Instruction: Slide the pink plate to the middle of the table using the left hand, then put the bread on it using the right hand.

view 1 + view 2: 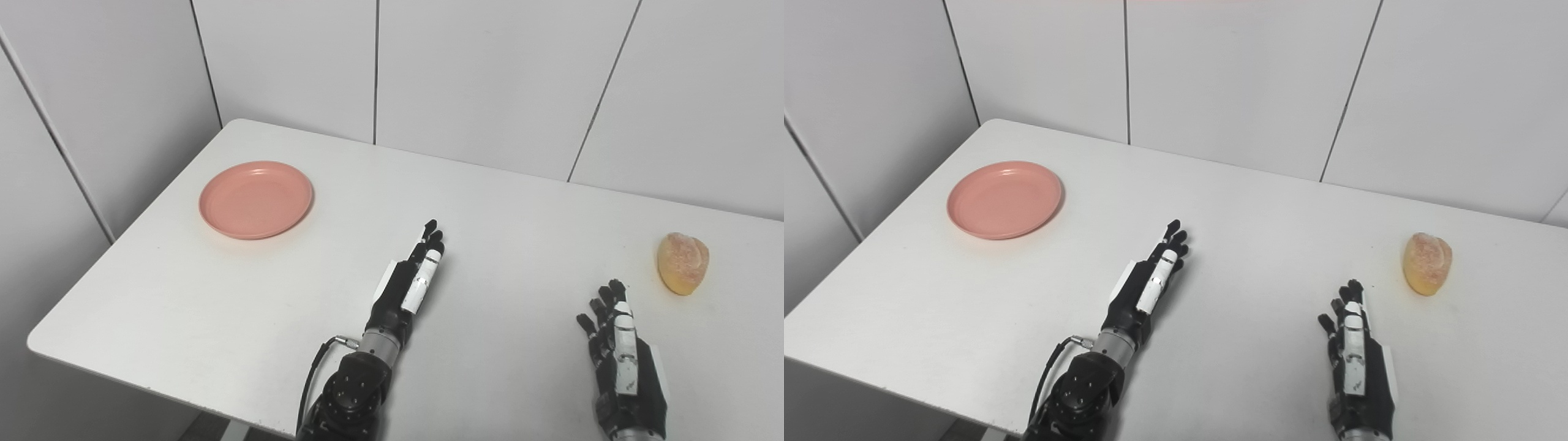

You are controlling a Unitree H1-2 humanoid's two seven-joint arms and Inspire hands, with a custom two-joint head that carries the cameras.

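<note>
- Plate [256,199], pink, sits far left on the white worktop [502,208].
- Bread [683,263] lies far right.
- Left hand [409,283] mid-worktop, fingers straight, empty.
- Right hand [621,355] near bread, fingers spread, empty.

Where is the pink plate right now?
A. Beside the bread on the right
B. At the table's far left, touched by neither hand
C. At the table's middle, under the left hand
B: the pink plate lies far left, apart from the left hand and right hand.
</note>
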